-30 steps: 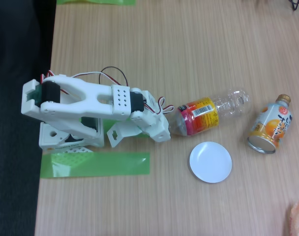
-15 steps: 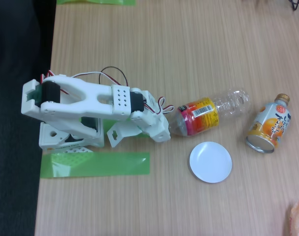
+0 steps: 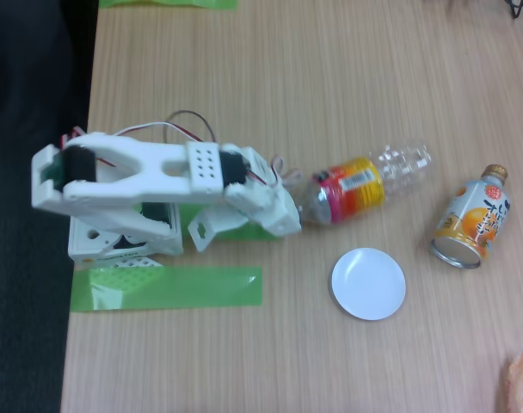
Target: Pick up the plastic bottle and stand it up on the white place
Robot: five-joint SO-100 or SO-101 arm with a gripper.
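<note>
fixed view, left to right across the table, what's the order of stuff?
Robot arm → green tape strip beneath it → plastic bottle, lying down, cap end at the jaws → white plate → orange can-bottle, lying down.

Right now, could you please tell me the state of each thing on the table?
plastic bottle: on its side, cap end at the gripper, off the plate.
white plate: bare, nothing standing on it.
orange drink can: lying tilted, gold cap on, apart from the bottle.
gripper: at the bottle's cap end; jaws hidden, grip unclear.
</note>
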